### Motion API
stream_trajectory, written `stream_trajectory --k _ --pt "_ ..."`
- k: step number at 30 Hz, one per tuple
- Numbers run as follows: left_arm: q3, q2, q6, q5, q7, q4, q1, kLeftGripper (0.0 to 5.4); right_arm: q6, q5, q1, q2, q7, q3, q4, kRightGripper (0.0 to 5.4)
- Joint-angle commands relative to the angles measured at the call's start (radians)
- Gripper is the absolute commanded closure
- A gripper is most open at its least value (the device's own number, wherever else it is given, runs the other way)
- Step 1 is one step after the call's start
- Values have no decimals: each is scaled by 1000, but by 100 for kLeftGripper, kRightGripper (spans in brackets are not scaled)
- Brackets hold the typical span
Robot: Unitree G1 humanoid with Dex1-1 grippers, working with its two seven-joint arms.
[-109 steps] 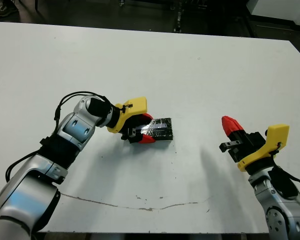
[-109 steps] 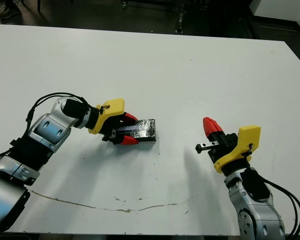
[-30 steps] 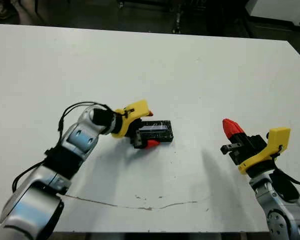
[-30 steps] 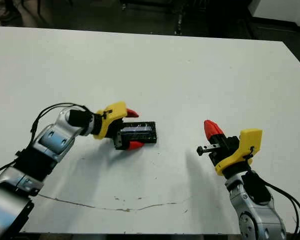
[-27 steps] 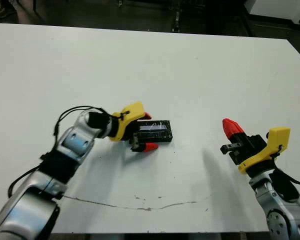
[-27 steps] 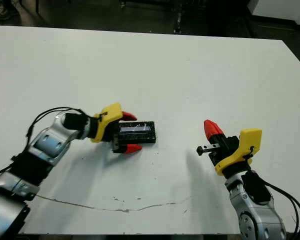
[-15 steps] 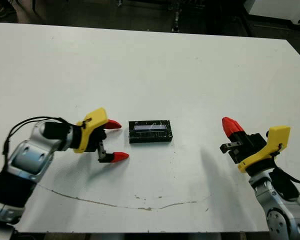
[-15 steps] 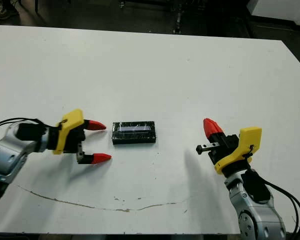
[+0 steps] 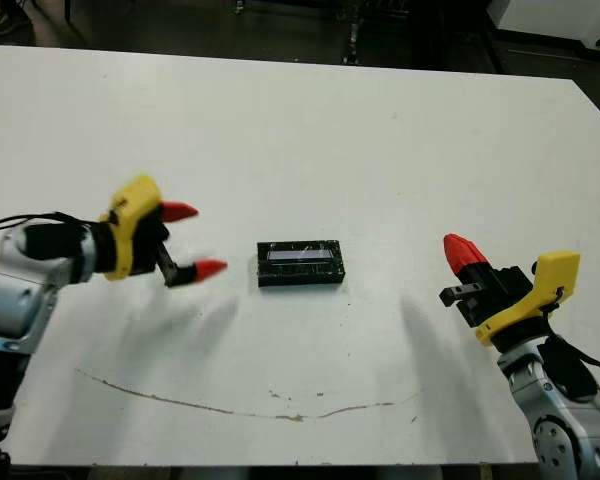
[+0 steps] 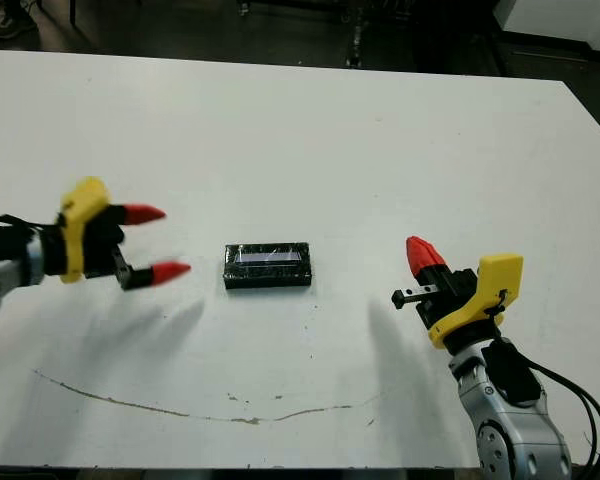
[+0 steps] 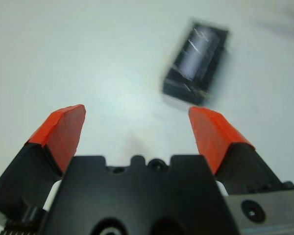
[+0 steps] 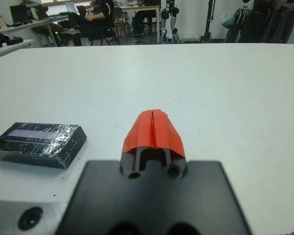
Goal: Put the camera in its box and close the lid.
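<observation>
White table (image 9: pixel 400 130), bare but for 1 closed box (image 9: pixel 300 263) lying flat near the middle, glossy speckled black lid (image 10: pixel 268 258) seated on top, pale streak across it. Camera not visible. Left gripper (image 9: pixel 187 241) off to the box's left, clear of it, 2 red fingers spread wide, nothing between them. Right gripper (image 9: pixel 458 250) well apart on the box's right, red tips pressed together, empty. Thin dark crack line (image 9: pixel 230 405) along the near table edge.

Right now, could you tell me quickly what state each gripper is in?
Left gripper: open, holding nothing, apart from the closed box.
Right gripper: shut, holding nothing.
</observation>
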Motion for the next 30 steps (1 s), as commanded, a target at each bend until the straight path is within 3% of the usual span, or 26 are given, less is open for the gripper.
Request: stream_trajectory --k 1,6,13,19,24,30 --pt "43 -168 10 -37 204 -112 50 45 4 1 7 1 -6 -3 3 540" --pt "-30 -319 -54 -42 330 -174 80 120 -4 -3 7 0 -2 -1 8 540" --pt "-182 -403 -86 -19 383 -165 104 222 -5 -2 7 1 -1 0 10 540" --pt "-284 -444 -132 39 402 -20 106 310 0 0 6 2 -4 0 9 540" --pt "-325 -472 -152 69 400 111 96 386 -16 -4 7 2 2 2 16 540" --pt "-349 -488 -125 73 406 161 117 477 -13 -5 9 1 0 3 13 540"
